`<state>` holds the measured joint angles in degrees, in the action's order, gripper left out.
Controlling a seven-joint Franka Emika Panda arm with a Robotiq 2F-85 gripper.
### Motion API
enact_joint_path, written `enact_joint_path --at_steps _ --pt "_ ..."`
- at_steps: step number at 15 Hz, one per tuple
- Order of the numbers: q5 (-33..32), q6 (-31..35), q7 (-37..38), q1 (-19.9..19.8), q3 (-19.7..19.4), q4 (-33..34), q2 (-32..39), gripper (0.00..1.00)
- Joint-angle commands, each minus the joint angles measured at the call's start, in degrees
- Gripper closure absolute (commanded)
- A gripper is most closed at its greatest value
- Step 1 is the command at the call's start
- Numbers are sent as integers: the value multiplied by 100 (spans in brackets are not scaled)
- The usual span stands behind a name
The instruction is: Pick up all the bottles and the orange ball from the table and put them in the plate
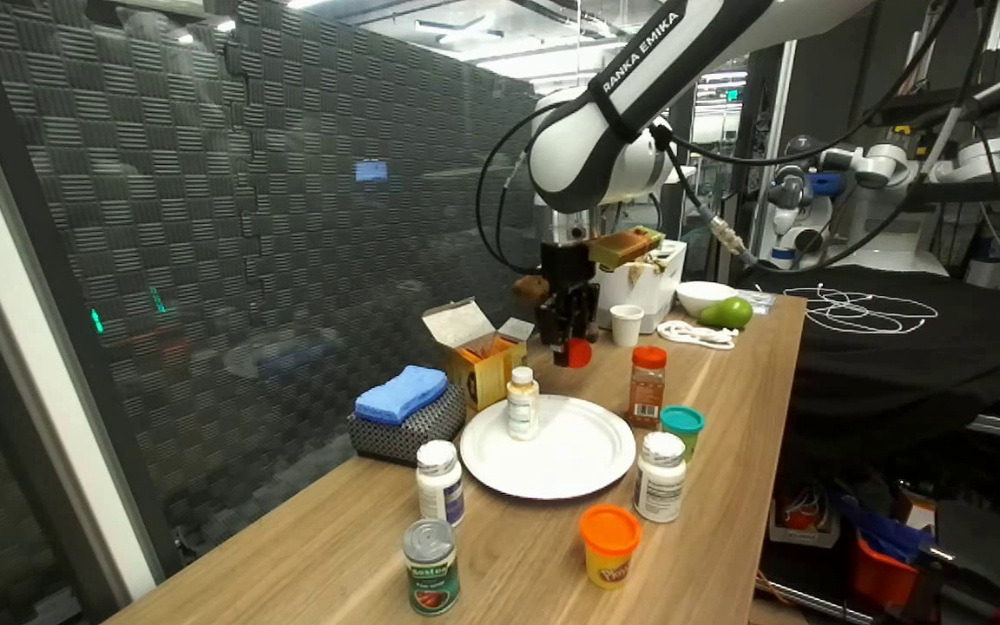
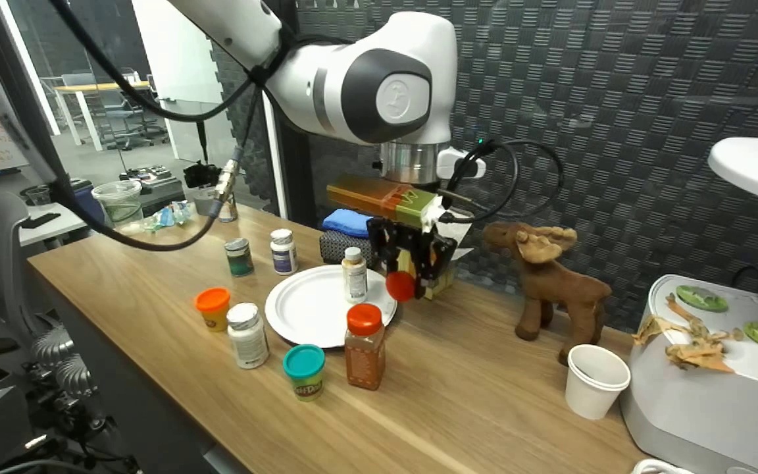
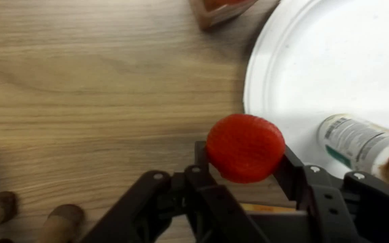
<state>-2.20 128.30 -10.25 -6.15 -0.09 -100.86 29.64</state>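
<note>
My gripper [image 3: 245, 152] is shut on the orange ball [image 3: 245, 148], which looks reddish and sits between the fingertips. In both exterior views the ball [image 2: 400, 286] hangs above the table, by the edge of the white plate [image 1: 569, 473]. One white-capped bottle [image 1: 523, 412] stands upright on the plate. Around it on the table [image 2: 458, 382] are a bottle with a purple-blue label [image 1: 441, 490], another white bottle [image 1: 661, 482], a red-capped spice bottle [image 2: 364, 355], a teal-lidded jar [image 2: 304, 375] and an orange-lidded jar [image 1: 609, 547].
A green-labelled can [image 1: 430, 569] stands at the near end. Beside the plate are a blue cloth [image 1: 402, 395] on a dark mesh object and an open yellow carton [image 1: 487, 369]. A toy moose [image 2: 553, 283], paper cup [image 2: 595, 382] and white bin [image 1: 643, 286] stand farther along.
</note>
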Motion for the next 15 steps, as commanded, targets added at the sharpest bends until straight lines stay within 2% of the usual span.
enact_joint_path --at_steps 1,10,15 --pt "612 -236 -745 -201 342 -504 -307 74" --pt "1631 52 -3092 -641 865 -1007 -433 74" --pt "2093 552 -3958 -638 923 -1178 -447 74"
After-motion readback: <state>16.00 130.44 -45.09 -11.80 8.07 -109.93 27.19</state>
